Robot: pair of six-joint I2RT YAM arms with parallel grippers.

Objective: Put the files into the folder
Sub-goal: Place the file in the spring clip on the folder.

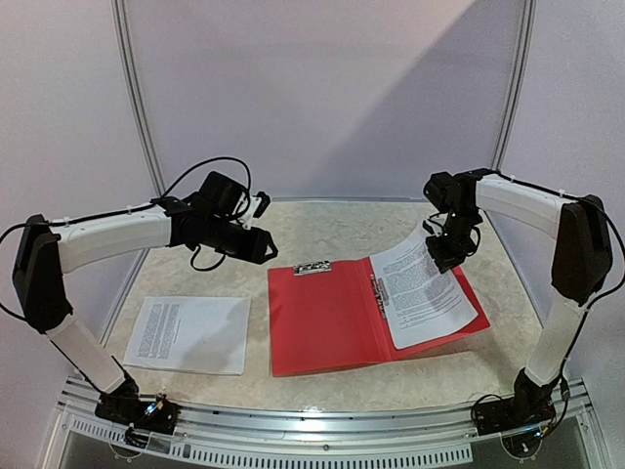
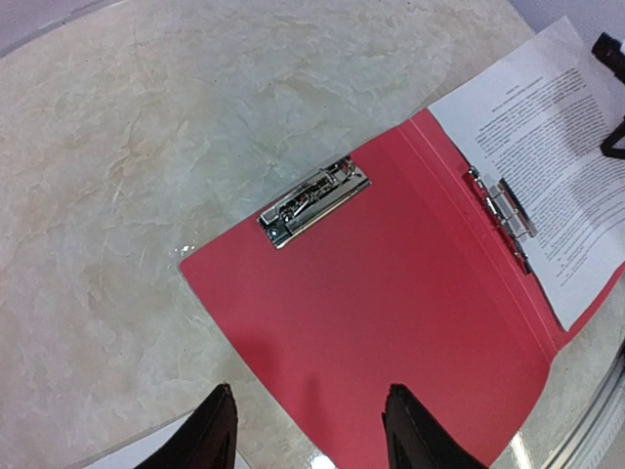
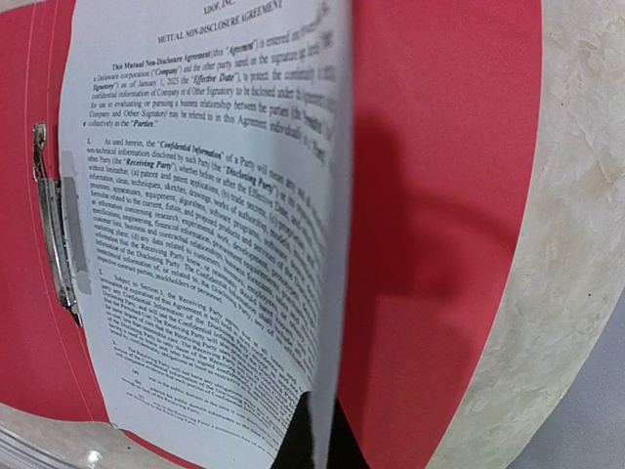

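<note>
Pinching a light, floppy sheet (image 1: 430, 293) by its far edge, the right claw (image 1: 444, 256) drapes it over the open folder (image 1: 317, 327)'s right cover; the left claw (image 2: 308, 430) hovers half-open and empty; a second sheet (image 1: 190, 334) lies left.

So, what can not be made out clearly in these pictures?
Loose sheet: print too small in the top view; cut off by the bottom edge in the left wrist view.
</note>
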